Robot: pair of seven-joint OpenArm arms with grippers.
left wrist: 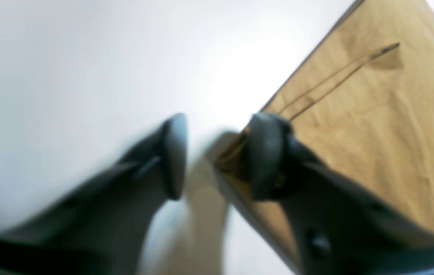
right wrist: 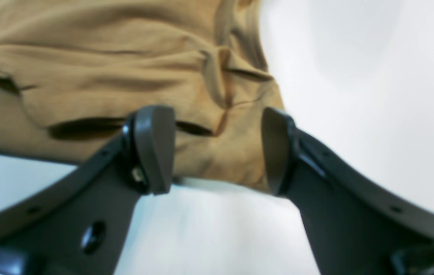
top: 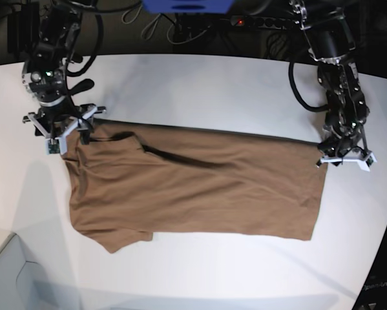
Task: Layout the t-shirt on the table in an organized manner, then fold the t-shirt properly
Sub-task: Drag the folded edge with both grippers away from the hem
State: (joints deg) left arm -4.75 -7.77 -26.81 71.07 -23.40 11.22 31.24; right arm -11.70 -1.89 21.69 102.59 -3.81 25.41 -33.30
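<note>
The tan-brown t-shirt [top: 193, 194] lies spread across the white table [top: 212, 84], with one dark crease near its upper left and a sleeve poking out at the lower left. My left gripper [top: 345, 157] hovers at the shirt's upper right corner. In the blurred left wrist view the left gripper [left wrist: 220, 130] is open, and the corner of the t-shirt [left wrist: 373, 133] lies against the inner side of one finger [left wrist: 264, 152]. My right gripper [top: 59, 132] is at the upper left corner. In the right wrist view the right gripper [right wrist: 215, 126] stands partly open over wrinkled t-shirt cloth [right wrist: 106, 57].
A pale grey box corner [top: 6, 278] sits at the lower left. Dark equipment and cables [top: 199, 16] line the table's far edge. The table's curved edge [top: 384, 213] runs close to the left gripper.
</note>
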